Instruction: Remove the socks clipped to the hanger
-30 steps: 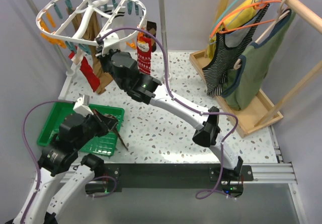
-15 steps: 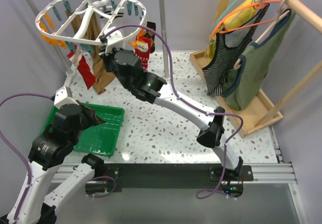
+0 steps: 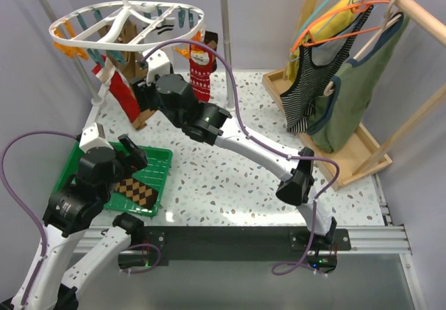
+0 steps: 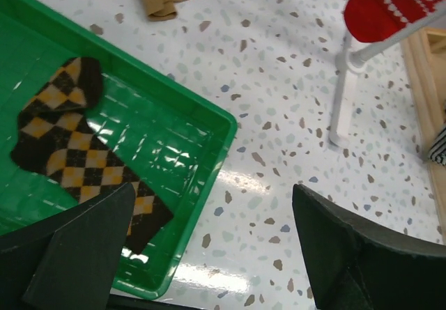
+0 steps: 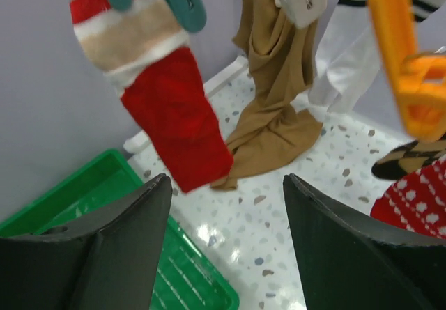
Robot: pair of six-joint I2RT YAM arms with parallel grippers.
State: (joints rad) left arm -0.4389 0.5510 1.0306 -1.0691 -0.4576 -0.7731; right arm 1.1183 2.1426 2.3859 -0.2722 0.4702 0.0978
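Left claw [image 4: 208, 216] spread wide, empty. Argyle sock [image 4: 66, 143] lies just beneath it in green tray [image 4: 209, 118]: one off.

Right claw [image 5: 226, 184] parted, gripping nothing. Just ahead of it, red sock [image 5: 174, 108], tan sock [image 5: 272, 101] and striped white sock [image 5: 341, 52] still clipped to hanger [image 3: 111, 44]. Most work left.

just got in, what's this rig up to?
Two arms are clearing socks off the white clip hanger. The left gripper is open above the green tray, and an argyle sock lies flat in the tray. The right gripper is open up by the hanger, holding nothing. In front of it hang a red sock, a tan sock and a white striped sock, all clipped on.
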